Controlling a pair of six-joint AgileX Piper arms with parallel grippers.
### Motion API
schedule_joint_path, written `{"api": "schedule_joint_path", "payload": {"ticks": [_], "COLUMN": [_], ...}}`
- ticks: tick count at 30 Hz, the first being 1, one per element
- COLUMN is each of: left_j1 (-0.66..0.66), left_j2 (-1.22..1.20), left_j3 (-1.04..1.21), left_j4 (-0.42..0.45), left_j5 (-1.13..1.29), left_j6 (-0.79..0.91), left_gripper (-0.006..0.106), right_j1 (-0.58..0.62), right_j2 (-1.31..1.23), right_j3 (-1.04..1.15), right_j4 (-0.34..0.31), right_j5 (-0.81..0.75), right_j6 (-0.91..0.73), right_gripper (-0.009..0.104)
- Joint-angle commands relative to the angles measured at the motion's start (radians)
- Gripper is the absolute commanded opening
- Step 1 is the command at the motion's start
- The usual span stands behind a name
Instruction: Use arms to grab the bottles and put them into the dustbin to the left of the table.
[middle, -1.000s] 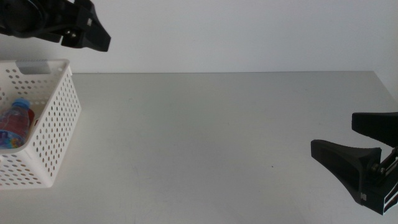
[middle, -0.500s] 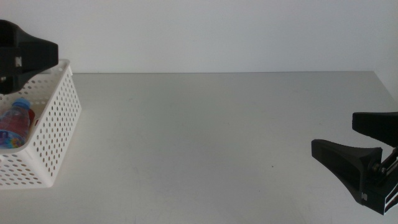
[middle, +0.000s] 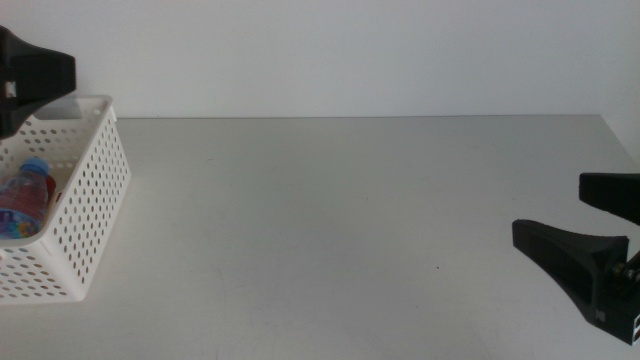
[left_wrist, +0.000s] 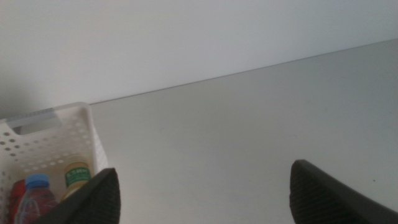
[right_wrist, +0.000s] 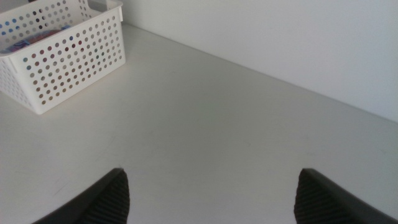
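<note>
No legible text, brand, number or sign is visible. The small clear blue-capped water bottle (middle: 22, 205) in the white perforated plastic basket (middle: 92, 200), below the left claw (middle: 35, 80), carries a label too blurred to read.

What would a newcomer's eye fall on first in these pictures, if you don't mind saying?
Most likely the white dustbin at the table's left edge, with the blue-capped water bottle inside it beside the pale-yellow bottle and a red can. Next, the left gripper above the dustbin's far end and the right gripper at the right edge, both open and holding nothing.
</note>
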Motion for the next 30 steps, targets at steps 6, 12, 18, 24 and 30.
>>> {"api": "schedule_joint_path", "payload": {"ticks": [6, 12, 18, 24, 30], "left_j1": [0.179, 0.333, 0.369, 0.369, 0.369], "left_j2": [-0.123, -0.256, -0.436, -0.592, -0.711], "left_j3": [-0.026, 0.109, 0.398, 0.725, 0.947], "left_j4": [-0.064, -0.261, -0.397, -0.306, -0.302], "left_j5": [-0.142, -0.341, -0.478, -0.517, -0.517], "left_j6": [-0.014, -0.014, -0.013, -0.013, -0.013], "left_gripper": [0.093, 0.093, 0.093, 0.093, 0.093], "right_j1": [-0.137, -0.348, -0.546, -0.639, -0.64], "right_j2": [-0.132, -0.298, -0.48, -0.614, -0.688], "right_j3": [-0.022, 0.077, 0.246, 0.379, 0.503], "right_j4": [-0.03, 0.035, 0.087, 0.124, 0.124], "right_j5": [-0.071, -0.121, -0.116, -0.116, -0.118], "right_j6": [-0.014, -0.014, -0.014, -0.014, -0.014], "right_gripper": [0.068, 0.068, 0.068, 0.068, 0.068]}}
